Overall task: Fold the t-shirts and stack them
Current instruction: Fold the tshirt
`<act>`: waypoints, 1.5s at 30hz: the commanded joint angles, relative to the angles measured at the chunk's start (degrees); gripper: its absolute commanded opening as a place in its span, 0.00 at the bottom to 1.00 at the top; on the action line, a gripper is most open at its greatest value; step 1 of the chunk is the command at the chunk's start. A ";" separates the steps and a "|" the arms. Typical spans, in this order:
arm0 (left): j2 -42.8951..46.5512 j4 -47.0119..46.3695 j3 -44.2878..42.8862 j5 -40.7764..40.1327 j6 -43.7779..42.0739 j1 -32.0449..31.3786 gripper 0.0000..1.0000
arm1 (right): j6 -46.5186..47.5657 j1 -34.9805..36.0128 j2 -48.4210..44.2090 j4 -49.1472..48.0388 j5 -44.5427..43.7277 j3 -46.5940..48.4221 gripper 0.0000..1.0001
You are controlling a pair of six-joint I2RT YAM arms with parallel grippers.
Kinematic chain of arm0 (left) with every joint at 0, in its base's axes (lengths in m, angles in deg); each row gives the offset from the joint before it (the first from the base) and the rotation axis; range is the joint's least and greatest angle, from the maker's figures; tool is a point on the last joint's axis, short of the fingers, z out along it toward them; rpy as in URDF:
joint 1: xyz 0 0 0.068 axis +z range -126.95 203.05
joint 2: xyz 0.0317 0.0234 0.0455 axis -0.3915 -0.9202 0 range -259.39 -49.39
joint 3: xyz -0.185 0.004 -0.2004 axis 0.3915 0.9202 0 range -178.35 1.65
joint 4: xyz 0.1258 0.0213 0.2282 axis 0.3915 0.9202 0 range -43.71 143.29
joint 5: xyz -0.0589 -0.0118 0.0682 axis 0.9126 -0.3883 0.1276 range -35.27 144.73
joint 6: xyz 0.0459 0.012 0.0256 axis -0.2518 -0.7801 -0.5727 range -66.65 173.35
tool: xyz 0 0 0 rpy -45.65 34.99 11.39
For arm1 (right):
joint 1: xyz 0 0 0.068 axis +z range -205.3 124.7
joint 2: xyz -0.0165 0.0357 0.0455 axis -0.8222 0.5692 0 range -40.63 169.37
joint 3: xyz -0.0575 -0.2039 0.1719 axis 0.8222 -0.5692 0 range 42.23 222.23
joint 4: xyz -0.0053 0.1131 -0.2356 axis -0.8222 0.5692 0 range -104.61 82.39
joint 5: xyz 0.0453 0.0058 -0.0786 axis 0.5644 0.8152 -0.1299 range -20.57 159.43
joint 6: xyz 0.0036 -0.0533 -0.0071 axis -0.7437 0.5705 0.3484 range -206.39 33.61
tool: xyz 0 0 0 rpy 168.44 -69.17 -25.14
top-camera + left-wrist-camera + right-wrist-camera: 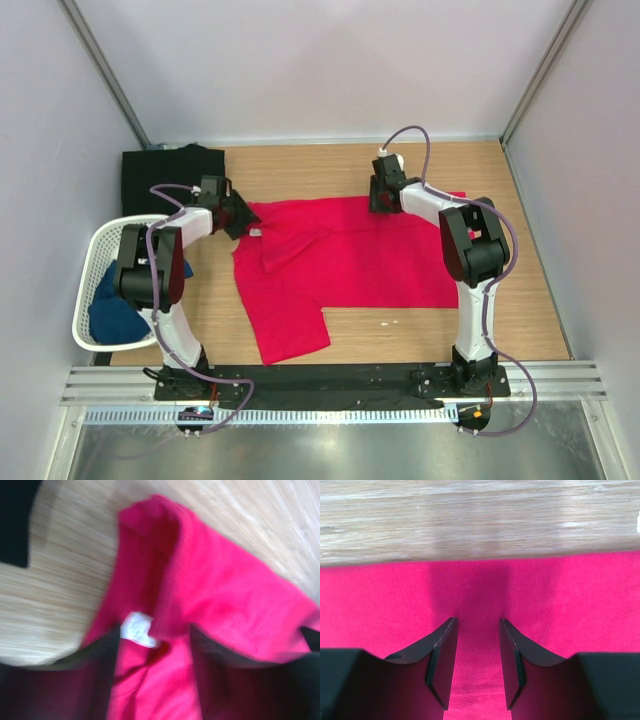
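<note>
The red t-shirt [345,260] lies spread on the wooden table, its left part rumpled and folded over. My left gripper [236,215] is at the shirt's far left corner. In the left wrist view [159,632] its jaws stand apart with red cloth [220,595] and the white neck label [139,629] between them. My right gripper [383,200] is at the shirt's far edge. In the right wrist view [477,622] it is open over flat red cloth [580,605]. The black t-shirt [170,175] lies folded at the back left. The dark blue t-shirt [115,310] lies in the basket.
A white mesh basket [92,265] stands at the left table edge beside the left arm. Grey walls close in the back and both sides. Bare wood [510,310] shows right of the shirt and along the far edge [470,520].
</note>
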 commanded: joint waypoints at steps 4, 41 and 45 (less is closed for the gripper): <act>8.75 3.39 -3.31 1.50 -1.93 0.22 0.77 | 3.19 0.09 -4.52 2.93 6.42 2.94 0.45; 18.88 2.87 17.79 -1.92 8.62 -11.38 0.23 | -10.95 12.31 -11.05 -1.46 15.75 -6.11 0.45; 20.01 3.57 16.91 -1.31 9.32 -11.38 0.00 | -12.36 13.63 -10.87 -1.90 15.40 -6.29 0.45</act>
